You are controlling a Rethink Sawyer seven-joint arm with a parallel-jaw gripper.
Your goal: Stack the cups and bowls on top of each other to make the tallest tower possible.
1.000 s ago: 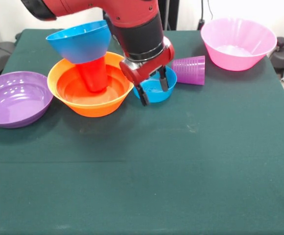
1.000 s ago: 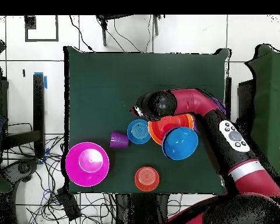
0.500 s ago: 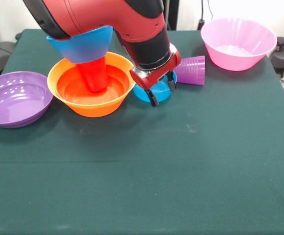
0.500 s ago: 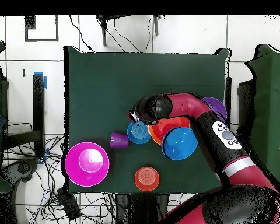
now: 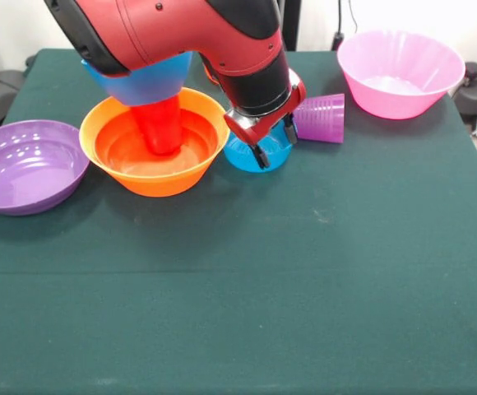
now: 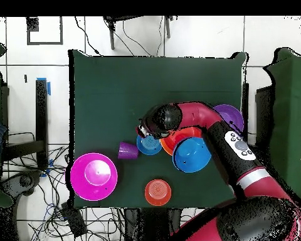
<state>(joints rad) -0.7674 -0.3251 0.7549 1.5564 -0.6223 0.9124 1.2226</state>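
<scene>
Robot lab: green-clothed table point(image 6: 115, 94) on tiled floor point(image 6: 27, 94), loose cables point(image 6: 59, 207), red arm point(image 5: 173, 33).

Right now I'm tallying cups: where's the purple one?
In the front view, the purple cup lies on its side between the small blue bowl and the pink bowl.

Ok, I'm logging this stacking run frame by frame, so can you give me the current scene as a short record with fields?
tower: large orange bowl holding a red-orange bowl, an upright red cup, and a large blue bowl on the cup
gripper: open, straddling the small blue bowl's rim
purple cup: on its side beside the small blue bowl
purple bowl: apart from the tower
pink bowl: at a far corner
small orange bowl: right side up near the robot's base
</scene>
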